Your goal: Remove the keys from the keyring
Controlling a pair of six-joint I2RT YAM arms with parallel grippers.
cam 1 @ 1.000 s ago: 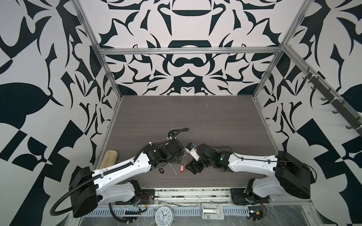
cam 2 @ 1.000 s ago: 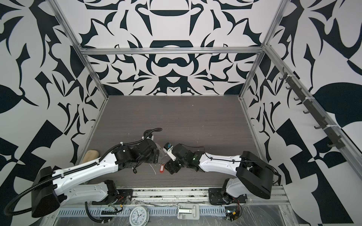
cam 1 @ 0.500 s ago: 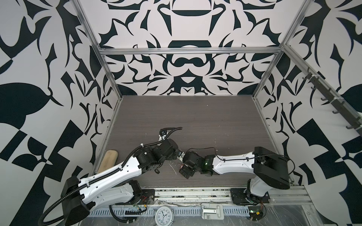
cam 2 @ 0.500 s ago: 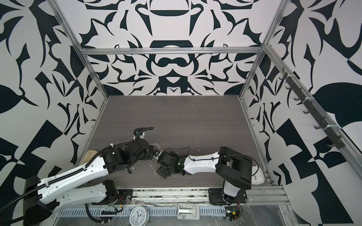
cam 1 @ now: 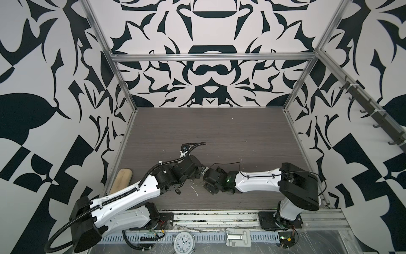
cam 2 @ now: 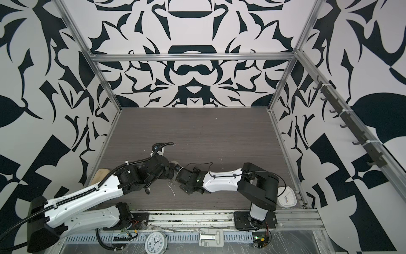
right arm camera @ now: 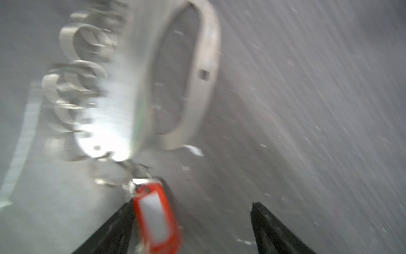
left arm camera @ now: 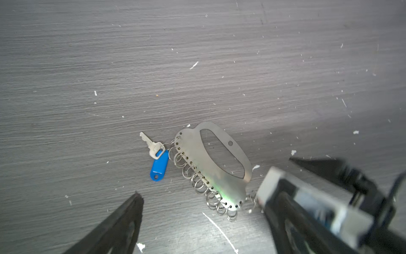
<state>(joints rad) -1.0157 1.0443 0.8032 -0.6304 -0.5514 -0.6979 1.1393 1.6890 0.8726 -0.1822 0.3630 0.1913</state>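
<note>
In the left wrist view the keyring (left arm camera: 211, 158), a pale half-moon metal plate with an oblong slot, lies flat on the dark table. Several empty small rings hang along its curved edge. A silvery key (left arm camera: 152, 146) with a blue tag (left arm camera: 159, 166) hangs from a ring at one end. My left gripper (left arm camera: 206, 195) hovers open over the ringed edge. The right wrist view is blurred. There a red tag (right arm camera: 157, 220) with a white label is linked to the plate (right arm camera: 131, 88) and rests against one finger of my open right gripper (right arm camera: 193, 204). In both top views the two grippers (cam 1: 203, 173) (cam 2: 173, 172) meet and hide the keyring.
A beige wooden board (cam 1: 122, 179) (cam 2: 100, 174) leans at the left wall. A white strip of debris (cam 1: 194, 190) lies just in front of the grippers. A white square clock (cam 2: 285, 196) sits at the front right corner, and a round alarm clock (cam 1: 183, 242) below the table's front rail.
My right gripper has come down close to the table. The left arm has drawn back toward the left. The red tag seen earlier on the table is now covered.
</note>
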